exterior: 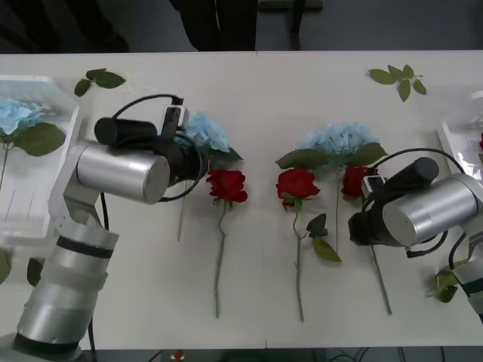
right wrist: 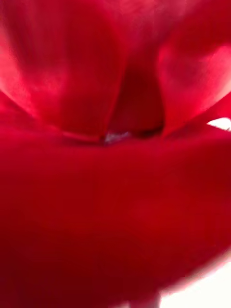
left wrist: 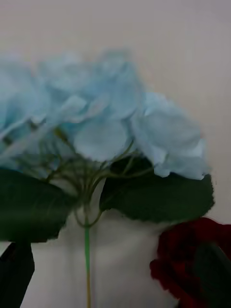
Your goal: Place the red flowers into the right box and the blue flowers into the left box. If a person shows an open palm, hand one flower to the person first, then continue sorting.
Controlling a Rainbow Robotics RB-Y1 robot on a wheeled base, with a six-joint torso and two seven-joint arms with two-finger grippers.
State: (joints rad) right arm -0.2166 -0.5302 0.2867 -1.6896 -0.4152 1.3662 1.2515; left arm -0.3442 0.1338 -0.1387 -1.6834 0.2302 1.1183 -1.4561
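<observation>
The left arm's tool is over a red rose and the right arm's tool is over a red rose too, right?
Not quite. The left wrist view shows the left tool over a blue flower, not a red rose. The right tool is right up against a red rose, as you said.

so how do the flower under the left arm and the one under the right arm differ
The left arm's flower is a wide, fluffy pale-blue cluster with large green leaves; the right arm's flower is a smaller, compact red bloom. Both lie flat on the white table, stems toward the robot.
</observation>
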